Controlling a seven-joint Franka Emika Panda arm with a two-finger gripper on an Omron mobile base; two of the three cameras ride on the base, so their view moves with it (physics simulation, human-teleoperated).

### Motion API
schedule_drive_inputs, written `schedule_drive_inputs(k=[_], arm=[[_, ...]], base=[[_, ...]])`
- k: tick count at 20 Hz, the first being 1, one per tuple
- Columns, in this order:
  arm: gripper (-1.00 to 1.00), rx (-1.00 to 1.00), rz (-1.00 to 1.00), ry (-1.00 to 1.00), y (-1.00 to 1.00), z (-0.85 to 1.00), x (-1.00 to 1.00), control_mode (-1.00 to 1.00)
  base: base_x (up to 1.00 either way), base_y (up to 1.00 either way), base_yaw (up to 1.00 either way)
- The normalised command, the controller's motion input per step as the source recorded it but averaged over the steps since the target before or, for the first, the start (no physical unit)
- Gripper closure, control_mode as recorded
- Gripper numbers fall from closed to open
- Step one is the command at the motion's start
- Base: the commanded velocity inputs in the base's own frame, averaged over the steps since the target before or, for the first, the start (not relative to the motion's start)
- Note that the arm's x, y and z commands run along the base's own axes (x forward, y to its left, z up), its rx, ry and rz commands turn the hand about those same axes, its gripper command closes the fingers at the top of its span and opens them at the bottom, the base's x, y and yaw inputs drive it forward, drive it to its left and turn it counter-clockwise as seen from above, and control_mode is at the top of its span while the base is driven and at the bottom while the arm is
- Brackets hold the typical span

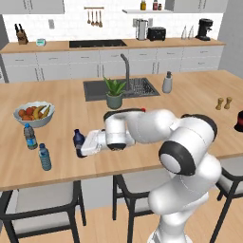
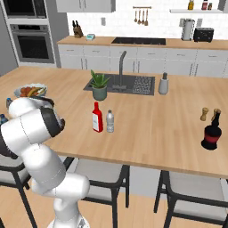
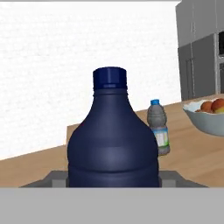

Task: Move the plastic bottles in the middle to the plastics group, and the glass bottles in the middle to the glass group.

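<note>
A long wooden island counter (image 1: 199, 95) is running across a simulated kitchen, with a sink (image 1: 137, 88) set into it and white cabinets along the back wall. The arm is reaching low and leftward over the counter, and the gripper (image 1: 81, 146) is clamping its fingers on the navy bottle (image 1: 78, 139), which is standing upright between them and looming large in the hand view (image 3: 111, 140). Just to its left, two water bottles (image 1: 30, 136) with blue labels are standing near a fruit bowl (image 1: 34, 114). Back in the middle, the red bottle (image 2: 96, 117) and the clear greyish bottle (image 2: 110, 121) are standing side by side, with a potted plant (image 2: 99, 85) behind them. A dark bottle (image 2: 212, 130) is standing well apart at the right.
</note>
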Motion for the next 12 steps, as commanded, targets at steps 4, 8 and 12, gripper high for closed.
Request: schedule_drive_inputs(k=[4, 8, 12], arm=[[1.0, 0.32, 0.09, 0.0, 0.27, 0.05, 0.15, -1.0], [1.0, 0.14, 0.09, 0.0, 0.35, 0.0, 0.22, -1.0], [1.0, -0.07, 0.1, 0.0, 0.29, 0.0, 0.18, -1.0]], base=[[0.0, 0.0, 0.0], [0.0, 0.0, 0.0], [0.0, 0.0, 0.0]])
